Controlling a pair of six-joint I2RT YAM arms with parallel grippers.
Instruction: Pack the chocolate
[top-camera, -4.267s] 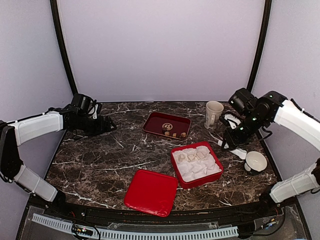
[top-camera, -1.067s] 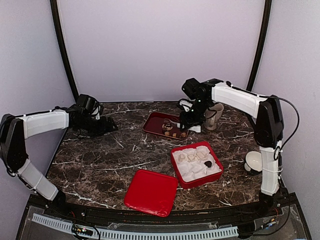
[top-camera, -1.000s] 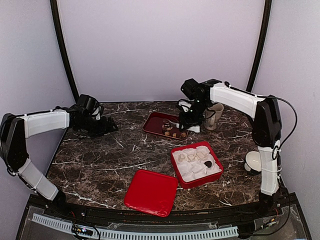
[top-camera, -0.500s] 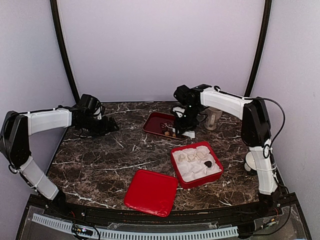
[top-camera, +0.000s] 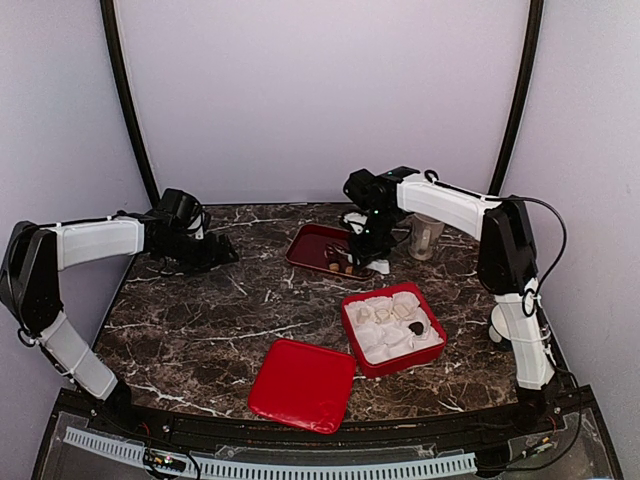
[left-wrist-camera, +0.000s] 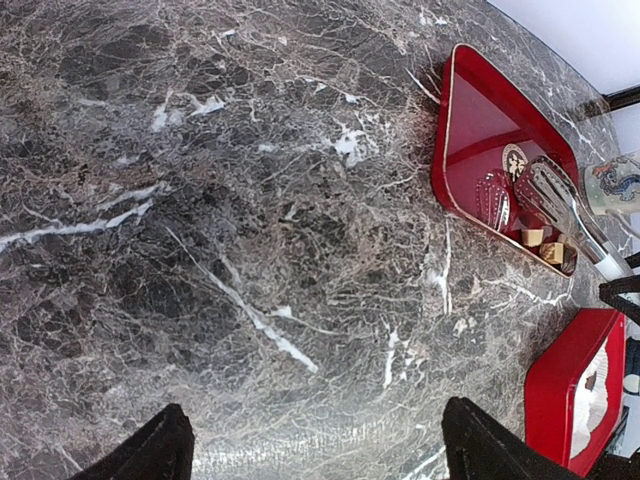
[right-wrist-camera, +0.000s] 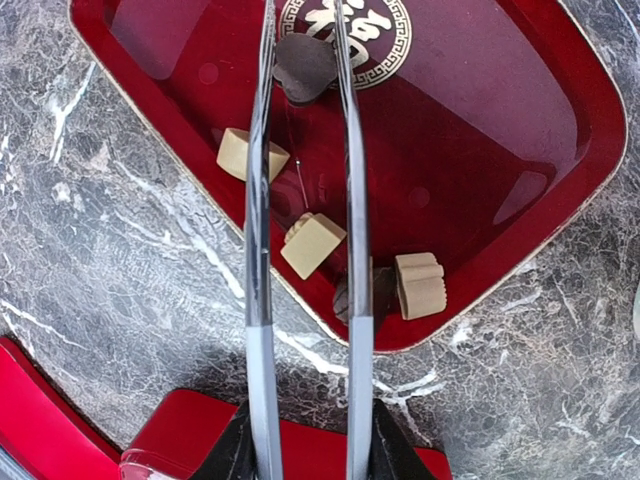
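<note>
A red tray (top-camera: 333, 249) at the back holds several small chocolates, also seen in the right wrist view: tan ones (right-wrist-camera: 313, 243) and dark brown ones (right-wrist-camera: 303, 65). My right gripper (top-camera: 368, 232) is shut on metal tongs (right-wrist-camera: 300, 200) above the tray. The tong tips stand on either side of the dark chocolate near the tray's gold emblem. A red box (top-camera: 430, 345) lined with white paper cups holds one dark chocolate (top-camera: 414, 327). My left gripper (top-camera: 222, 253) is open and empty, low over the table at the far left.
The box's red lid (top-camera: 303, 385) lies near the front edge. A mug (top-camera: 426, 235) stands right of the tray, behind the right arm. A white cup (top-camera: 497, 325) shows beside the right arm's base.
A dark chocolate has appeared in the box. The right arm has swung from the right side to the tray, then crept left over it. The left arm has barely moved.
</note>
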